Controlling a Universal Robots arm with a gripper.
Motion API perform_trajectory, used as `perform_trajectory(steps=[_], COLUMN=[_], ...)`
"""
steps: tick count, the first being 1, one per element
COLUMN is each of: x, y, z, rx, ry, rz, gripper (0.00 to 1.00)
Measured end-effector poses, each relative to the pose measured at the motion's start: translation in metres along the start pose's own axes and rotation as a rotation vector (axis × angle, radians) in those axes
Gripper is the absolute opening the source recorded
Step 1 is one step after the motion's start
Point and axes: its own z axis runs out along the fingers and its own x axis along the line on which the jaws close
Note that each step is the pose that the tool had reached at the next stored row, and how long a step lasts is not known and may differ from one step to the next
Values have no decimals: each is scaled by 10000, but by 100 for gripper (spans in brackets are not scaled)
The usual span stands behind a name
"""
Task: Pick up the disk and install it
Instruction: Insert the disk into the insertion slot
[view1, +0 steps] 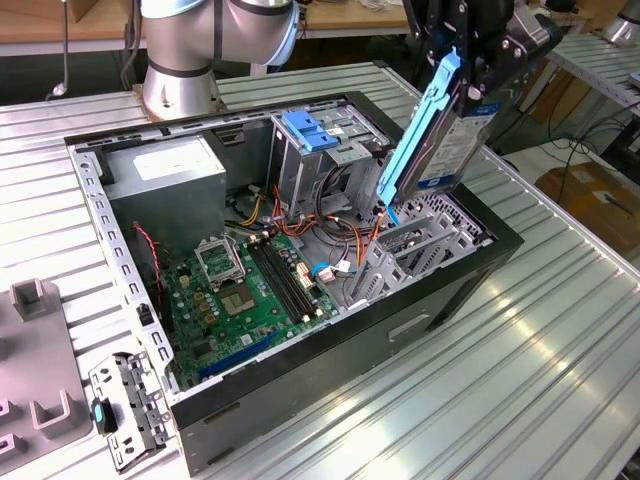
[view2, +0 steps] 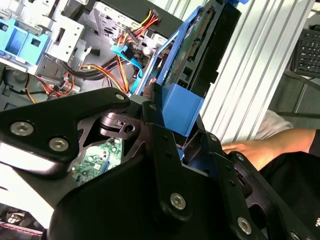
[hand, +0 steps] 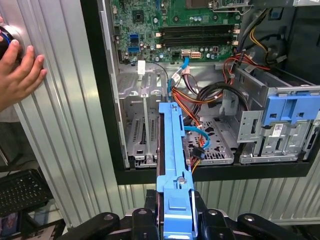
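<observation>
The disk (view1: 440, 130), a grey drive in a bright blue carrier frame, hangs tilted above the open computer case (view1: 330, 340). My gripper (view1: 465, 70) is shut on its upper end. Its lower end is just above the empty metal drive bay (view1: 420, 245) at the exterior view's right. In the first wrist view the blue frame of the disk (hand: 172, 160) runs edge-on from my gripper (hand: 172, 220) toward the drive bay (hand: 142, 130). In the second wrist view the disk (view2: 192, 65) sticks out past my gripper (view2: 175, 135).
Inside the case lie a green motherboard (view1: 250, 290), a power supply (view1: 165, 180), loose cables (hand: 205, 95) and a tall metal cage with a blue latch (view1: 310, 130). A person's hand (hand: 20, 70) rests on the ribbed table beside the case. A metal bracket (view1: 125, 405) lies outside.
</observation>
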Motion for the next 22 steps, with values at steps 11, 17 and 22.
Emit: perform_trajectory(steps=[11,17,22], x=[33,41,43], y=[72,172,223], z=[129,201,303], rx=[316,421,553], ry=[13,21,20], rz=[51,72,84], gripper=[37,37,37])
